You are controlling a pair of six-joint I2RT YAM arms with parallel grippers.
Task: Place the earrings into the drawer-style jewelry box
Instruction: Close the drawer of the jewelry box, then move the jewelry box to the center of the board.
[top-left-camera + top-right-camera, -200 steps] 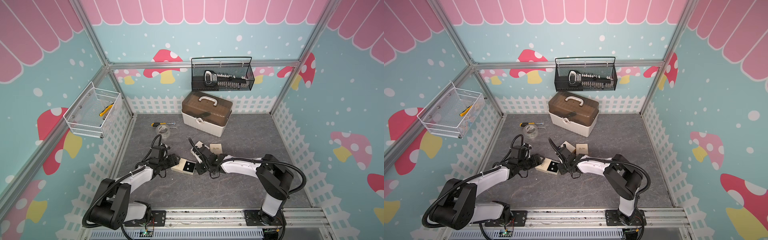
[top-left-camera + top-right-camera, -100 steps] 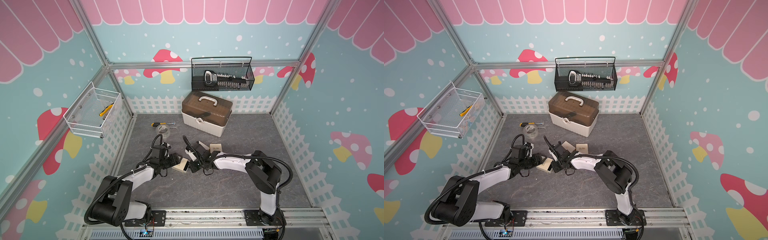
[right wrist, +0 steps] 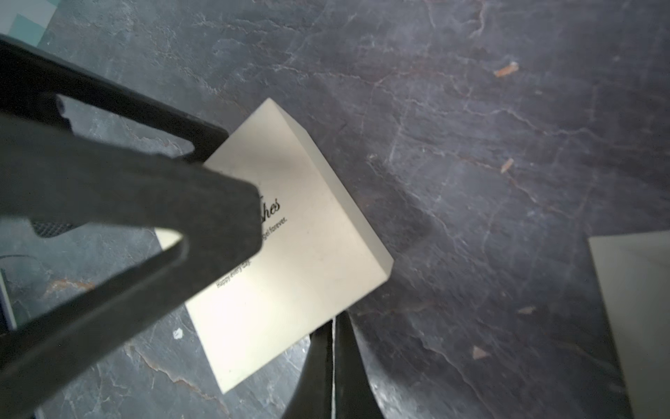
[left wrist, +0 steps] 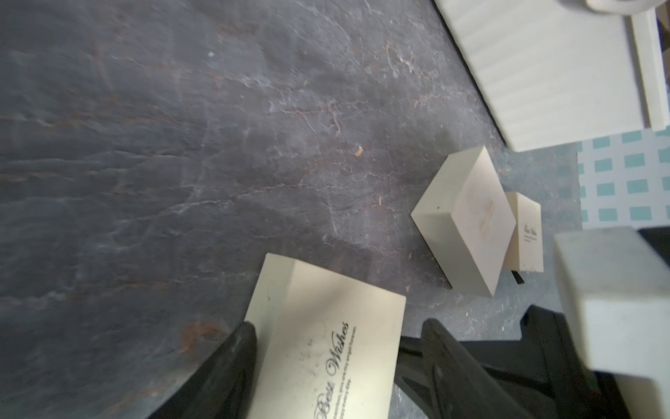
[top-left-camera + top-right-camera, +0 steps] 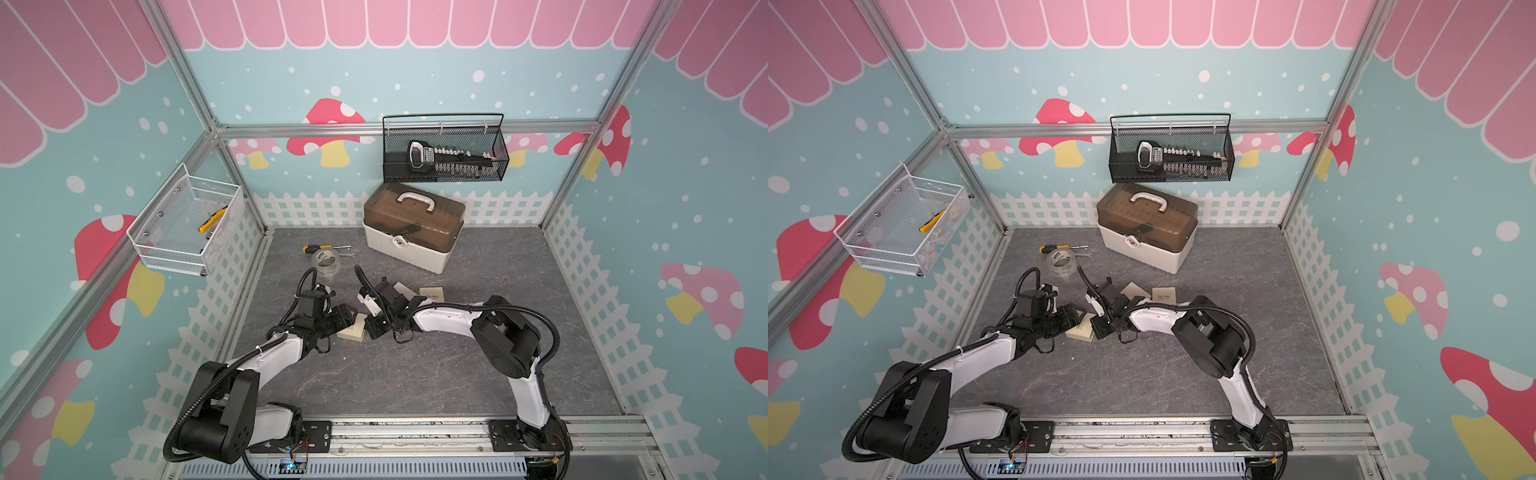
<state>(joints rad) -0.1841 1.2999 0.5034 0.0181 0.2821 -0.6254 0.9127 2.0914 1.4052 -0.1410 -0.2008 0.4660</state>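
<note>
**Entry: closing the drawer.**

1. jewelry box (image 3: 301,254): cream block printed "Best Wishes", lying on the dark slate-look table (image 4: 181,145) between the two grippers. No drawer stands out and no dark interior shows. In every view it reads as one closed block.

2. earrings: not visible in any view. Judged to be inside the closed box (one pale fleck (image 3: 177,333) lies on the table beside the box, too small to name).

3. left gripper (image 4: 337,326): jaws spread to the box's width and closed onto it. One finger (image 4: 239,348) lies against a side wall and the other is at the opposite edge. It appears to brace the box.

4. right gripper (image 3: 332,326): jaws pressed together, holding nothing. The tips appear to touch the box's end edge, as for a push.

5. spare cream boxes: a larger one (image 4: 467,221) and a smaller one (image 4: 525,232), just beside each other and apart from the held box.

**Step in hand (judgement):** the drawer push is at or near its end, so the task looks almost done.

**Next move calls for:**
- The right tips should back straight off the end face without dragging the box.
- The left jaws should then open and lift clear without tipping the box.
- The drawer front should be checked for sitting flush, since a small gap would not show from these angles.
</note>
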